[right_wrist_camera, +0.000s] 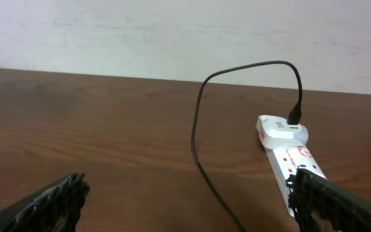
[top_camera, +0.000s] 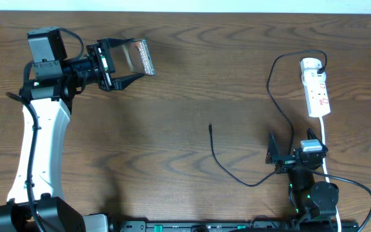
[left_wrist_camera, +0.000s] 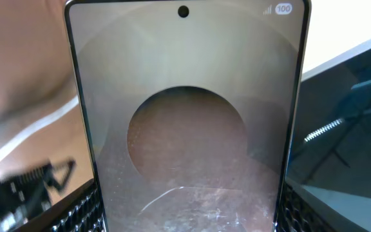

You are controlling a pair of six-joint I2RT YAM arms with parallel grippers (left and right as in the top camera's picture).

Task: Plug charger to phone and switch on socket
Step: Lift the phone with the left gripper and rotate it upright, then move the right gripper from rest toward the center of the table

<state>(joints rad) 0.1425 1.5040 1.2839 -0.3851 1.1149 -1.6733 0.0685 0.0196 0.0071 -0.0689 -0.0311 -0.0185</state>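
At the left rear of the dark brown wooden worktop [top_camera: 192, 90], I record the left gripper [top_camera: 137, 59] pinching the slim dark rectangular phone [top_camera: 140, 57] by its long edges. Its face, with the brownish oval, fills the left wrist view. The right gripper [right_wrist_camera: 187, 183] sits at the right front, fingers [right_wrist_camera: 50, 203] spread wide and holding nothing.

The white elongated power strip socket [top_camera: 316, 90] lies at the right rear, its rounded end near the far worktop edge. The long thin black charger cable [top_camera: 267, 82] is plugged in there. It loops toward the front, passes between the right gripper's fingers and curls left. Its small connector tip [top_camera: 210, 127] rests on bare wood mid-worktop, well apart from the phone.

A white lead [top_camera: 323, 132] runs from the socket just beside the right arm. Open wood separates the phone and the tip.
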